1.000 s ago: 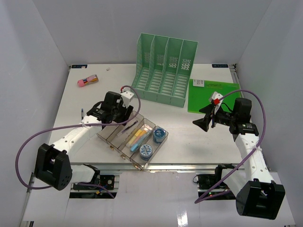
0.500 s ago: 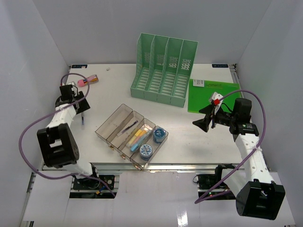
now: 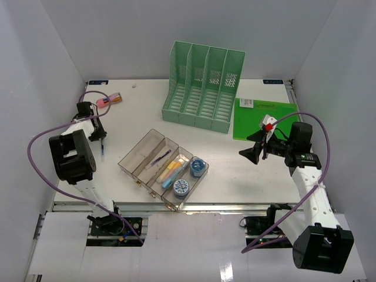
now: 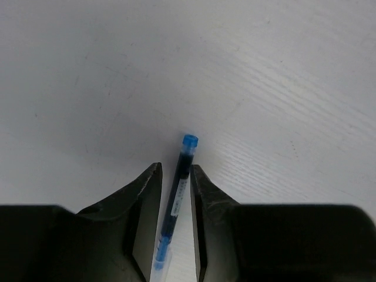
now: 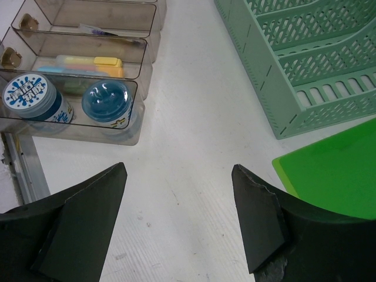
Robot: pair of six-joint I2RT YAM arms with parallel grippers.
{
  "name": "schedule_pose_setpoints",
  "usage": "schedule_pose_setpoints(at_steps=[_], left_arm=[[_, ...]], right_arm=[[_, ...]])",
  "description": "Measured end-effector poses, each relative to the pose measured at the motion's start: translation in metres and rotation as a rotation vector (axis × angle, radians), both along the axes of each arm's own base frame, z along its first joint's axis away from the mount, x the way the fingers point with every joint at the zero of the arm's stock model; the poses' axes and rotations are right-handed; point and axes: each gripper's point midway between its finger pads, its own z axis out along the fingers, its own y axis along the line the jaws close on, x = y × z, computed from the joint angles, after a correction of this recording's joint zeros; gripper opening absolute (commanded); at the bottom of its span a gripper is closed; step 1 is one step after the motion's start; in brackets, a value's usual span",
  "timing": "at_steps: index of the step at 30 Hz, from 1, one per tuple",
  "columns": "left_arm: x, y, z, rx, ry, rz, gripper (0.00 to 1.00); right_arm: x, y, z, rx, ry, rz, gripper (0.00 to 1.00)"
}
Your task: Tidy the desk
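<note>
The white desk (image 3: pixel 247 170) holds a blue pen (image 3: pixel 103 150) near its left side. My left gripper (image 3: pixel 101 135) is lowered over it. In the left wrist view the pen (image 4: pixel 183 170) lies on the desk between the jaws of the gripper (image 4: pixel 175 167), which stand narrowly apart, with a sliver of desk showing on each side. My right gripper (image 3: pixel 254 147) hangs wide open and empty above the desk (image 5: pixel 188 135) at the right, next to a green folder (image 3: pixel 264 120). In its own view the right gripper (image 5: pixel 179 169) holds nothing.
A clear compartmented tray (image 3: pixel 141 154) near the front centre holds pens, highlighters (image 5: pixel 88 61) and two blue jars (image 5: pixel 106 100). A green slotted file rack (image 3: pixel 202 88) stands at the back. A pink object (image 3: pixel 108 101) lies at the back left. The metal rail (image 5: pixel 23 170) runs along the front.
</note>
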Motion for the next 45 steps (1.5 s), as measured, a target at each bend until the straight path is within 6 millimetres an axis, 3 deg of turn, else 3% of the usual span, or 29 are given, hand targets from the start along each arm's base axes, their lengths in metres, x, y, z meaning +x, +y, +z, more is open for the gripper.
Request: schedule_pose_setpoints(at_steps=[4, 9, 11, 13, 15, 24, 27, 31, 34, 38, 41, 45], left_arm=[[0.001, 0.002, -0.014, 0.004, 0.035, -0.012, 0.35], [0.002, 0.003, -0.013, 0.009, 0.038, -0.021, 0.35], [0.002, 0.003, -0.014, 0.01, 0.04, -0.023, 0.3], [0.002, 0.003, -0.014, 0.009, 0.041, -0.025, 0.12], [0.002, 0.002, -0.014, 0.006, 0.041, -0.029, 0.02], [0.003, -0.006, -0.011, -0.045, 0.032, -0.029, 0.0], [0.003, -0.013, 0.004, -0.072, 0.002, -0.028, 0.0], [0.019, -0.028, 0.06, -0.11, -0.154, -0.066, 0.0], [0.035, -0.06, 0.109, -0.121, -0.291, -0.164, 0.0], [0.038, -0.15, 0.159, -0.174, -0.418, -0.427, 0.0], [0.023, -0.214, 0.174, -0.224, -0.448, -0.613, 0.0], [-0.011, -0.263, 0.16, -0.256, -0.393, -0.773, 0.0]], right_arm=[[0.0, 0.0, 0.0, -0.001, -0.002, 0.001, 0.79], [0.0, 0.0, 0.0, -0.003, -0.002, 0.001, 0.79], [0.0, 0.0, 0.0, -0.003, -0.003, 0.001, 0.79], [0.0, 0.0, 0.0, -0.003, -0.003, 0.001, 0.79], [0.0, 0.0, 0.0, -0.003, -0.003, 0.001, 0.79], [0.0, 0.0, 0.0, -0.003, -0.003, 0.001, 0.79], [0.0, 0.0, 0.0, -0.002, -0.003, 0.001, 0.79], [0.0, 0.0, 0.0, -0.002, -0.003, 0.001, 0.79], [0.0, 0.0, 0.0, -0.003, -0.002, 0.001, 0.79], [0.0, 0.0, 0.0, -0.003, -0.003, 0.001, 0.79], [0.0, 0.0, 0.0, -0.003, -0.003, 0.001, 0.79], [0.0, 0.0, 0.0, -0.003, -0.002, 0.001, 0.79]])
